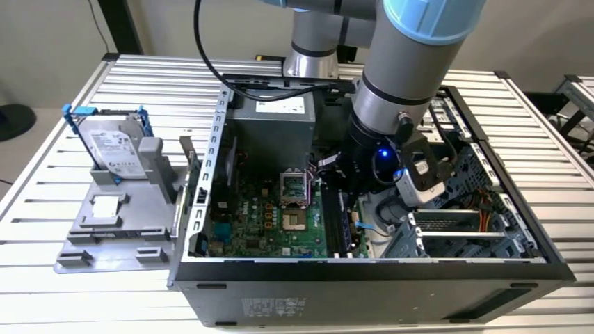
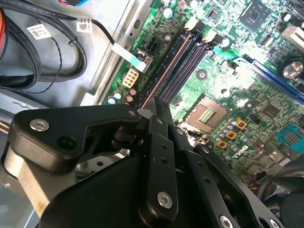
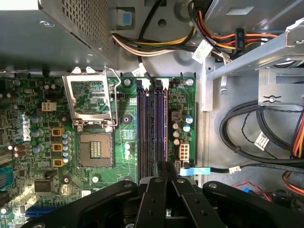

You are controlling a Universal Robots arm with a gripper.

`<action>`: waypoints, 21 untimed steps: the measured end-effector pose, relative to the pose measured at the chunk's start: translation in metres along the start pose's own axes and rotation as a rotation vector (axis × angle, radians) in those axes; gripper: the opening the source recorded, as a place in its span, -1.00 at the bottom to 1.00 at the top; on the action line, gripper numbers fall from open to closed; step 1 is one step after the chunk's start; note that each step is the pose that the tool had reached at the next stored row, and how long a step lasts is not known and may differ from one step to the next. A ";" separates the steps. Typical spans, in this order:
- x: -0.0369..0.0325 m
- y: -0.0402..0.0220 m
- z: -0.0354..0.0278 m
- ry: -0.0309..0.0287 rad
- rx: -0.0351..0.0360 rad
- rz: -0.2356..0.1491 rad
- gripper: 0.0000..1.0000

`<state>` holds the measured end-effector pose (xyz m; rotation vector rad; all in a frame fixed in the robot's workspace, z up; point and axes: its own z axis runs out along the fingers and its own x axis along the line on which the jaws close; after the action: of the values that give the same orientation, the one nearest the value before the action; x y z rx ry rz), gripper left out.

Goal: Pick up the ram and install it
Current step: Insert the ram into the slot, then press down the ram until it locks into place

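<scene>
on slatted metal table, open computer case

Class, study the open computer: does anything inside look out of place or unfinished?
The processor socket on the motherboard sits empty, its metal retention frame flipped open beside it, bare contacts exposed.

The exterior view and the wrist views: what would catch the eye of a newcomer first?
First, the big grey arm reaching down into the open computer case, its gripper low over the long black memory slots on the green motherboard. Next, the empty processor socket beside those slots. Outside the case, at the exterior view's left, a silver hard drive in a blue frame stands on a grey holder.
</scene>
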<state>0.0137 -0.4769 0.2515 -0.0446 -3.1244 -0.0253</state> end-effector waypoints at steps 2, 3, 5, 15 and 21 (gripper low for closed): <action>0.0000 0.0000 0.0000 0.0000 -0.0001 0.000 -1.00; 0.0000 0.0000 0.0000 0.0000 0.0000 -0.001 -1.00; 0.0001 0.0000 0.0000 0.0003 0.0003 -0.018 -1.00; 0.0001 0.0000 0.0000 0.0030 0.0032 -0.189 -1.00; 0.0000 0.0000 0.0000 0.0047 0.0050 -0.297 -1.00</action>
<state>0.0137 -0.4769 0.2514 0.4177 -3.0944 -0.0213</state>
